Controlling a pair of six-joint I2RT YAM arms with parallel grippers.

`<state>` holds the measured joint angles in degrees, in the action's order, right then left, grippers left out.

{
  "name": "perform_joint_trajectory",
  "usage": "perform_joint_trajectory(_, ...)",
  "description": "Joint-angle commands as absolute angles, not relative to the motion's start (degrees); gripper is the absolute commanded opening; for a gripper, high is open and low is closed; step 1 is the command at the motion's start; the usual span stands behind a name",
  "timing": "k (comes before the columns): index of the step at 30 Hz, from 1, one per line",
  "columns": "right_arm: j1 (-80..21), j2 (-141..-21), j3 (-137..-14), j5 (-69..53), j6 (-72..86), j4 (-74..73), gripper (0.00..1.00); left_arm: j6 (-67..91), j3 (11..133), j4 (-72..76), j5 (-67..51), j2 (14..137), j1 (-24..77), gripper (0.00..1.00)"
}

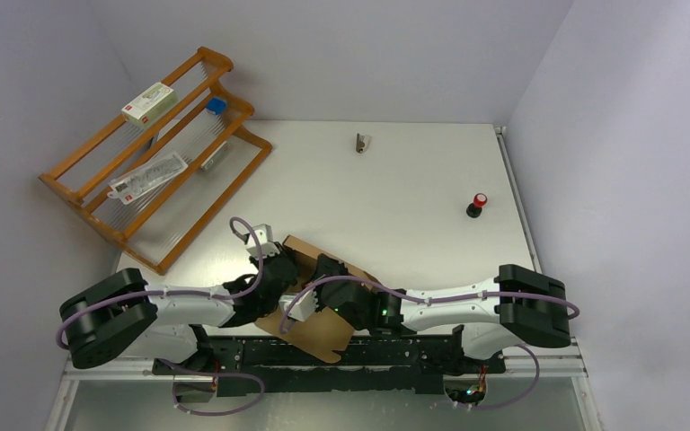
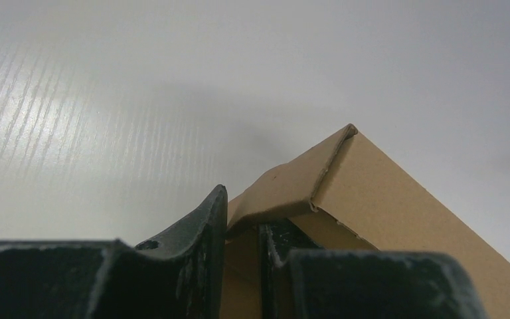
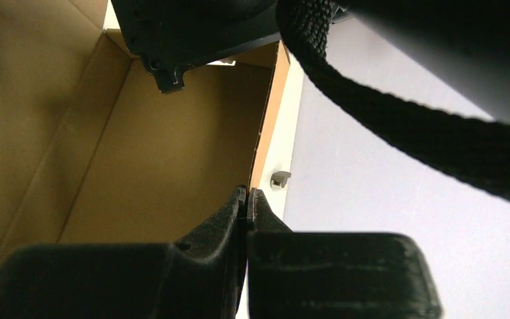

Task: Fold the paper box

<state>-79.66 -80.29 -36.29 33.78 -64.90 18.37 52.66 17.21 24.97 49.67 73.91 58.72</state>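
While the left pincer (image 2: 244, 214) clamps the paper box (image 2: 398, 212) corner, the right pincer (image 3: 248, 194) pinches its wall.

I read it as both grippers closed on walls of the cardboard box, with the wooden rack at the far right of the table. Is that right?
Not quite. The wooden rack stands at the far left of the table, not the far right, as the top external view shows. The rest holds: the left gripper and the right gripper are each closed on a wall of the paper box.
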Motion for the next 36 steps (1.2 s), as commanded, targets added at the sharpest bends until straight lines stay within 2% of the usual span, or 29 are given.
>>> perform_joint_trajectory(1,-80.41,-79.49,-35.69,32.72,-64.04,14.22,0.00,52.00,13.57,18.41,53.59,73.93,56.87,0.21)
perform_joint_trajectory(8,-80.40,-78.83,-35.60,32.61,-63.94,14.55,0.00,63.80,17.50,1.75,59.84,75.10,56.90,0.16)
perform_joint_trajectory(16,-80.38,-77.96,-35.38,32.57,-63.60,14.02,0.00,77.41,23.35,-14.90,63.26,80.96,56.87,0.16)
perform_joint_trajectory(19,-80.39,-77.83,-35.45,32.69,-63.75,13.93,0.00,77.43,23.90,-15.17,63.31,81.91,56.91,0.18)
perform_joint_trajectory(27,-79.95,-77.32,-35.26,32.84,-64.49,14.12,0.00,57.37,15.57,5.21,55.08,67.23,57.12,0.42)
perform_joint_trajectory(31,-79.24,-77.13,-35.58,32.58,-64.60,13.46,0.00,49.54,12.19,9.25,49.91,56.78,57.10,0.55)
perform_joint_trajectory(36,-78.32,-76.84,-35.98,32.27,-65.06,13.27,0.00,43.84,8.88,9.56,43.55,44.91,57.04,0.65)
